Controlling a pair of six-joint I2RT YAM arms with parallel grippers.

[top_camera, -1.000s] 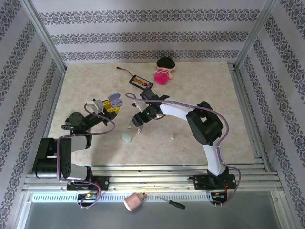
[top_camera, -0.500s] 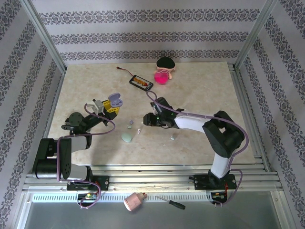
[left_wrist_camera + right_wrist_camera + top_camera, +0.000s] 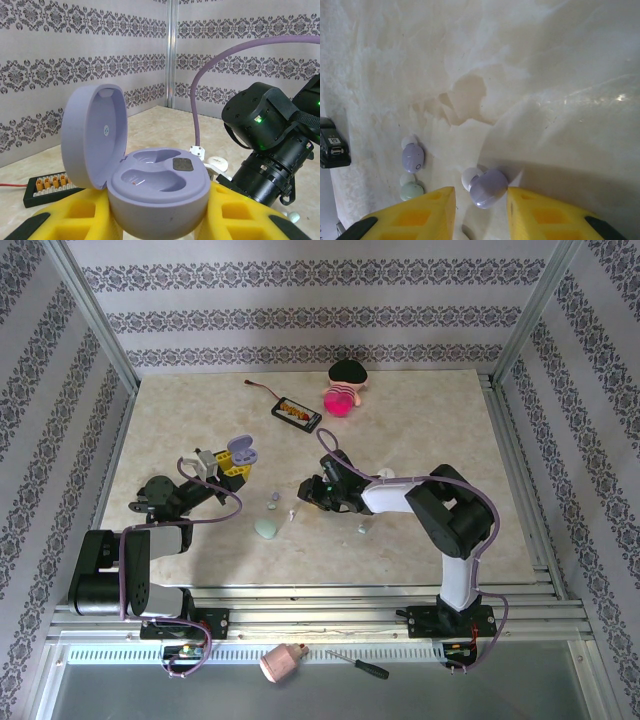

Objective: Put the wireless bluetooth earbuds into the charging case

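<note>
My left gripper [image 3: 157, 216] is shut on the lavender charging case [image 3: 159, 186], with a yellow finger on each side. The lid [image 3: 95, 134] stands open and both wells are bare. From above, that case [image 3: 241, 450] is held over the left half of the table. My right gripper [image 3: 480, 194] is open and low on the table, straddling a lavender earbud [image 3: 489, 187]. The bud lies against the right finger, with a gap to the left one. Another lavender earbud [image 3: 413, 157] and a mint one [image 3: 411, 190] lie further left. From above, the right gripper [image 3: 303, 492] sits beside the earbuds [image 3: 272, 505].
A mint case [image 3: 266, 528] lies closed near the earbuds, and one more mint bud [image 3: 362, 529] lies under the right forearm. A black battery board [image 3: 296, 412] and a pink-and-black toy [image 3: 344, 392] are at the back. A screwdriver [image 3: 360, 666] rests on the front rail.
My right arm has drawn its elbow back to the right and lowered. Its jaws have narrowed around the lavender earbud. The left arm and the case have not moved.
</note>
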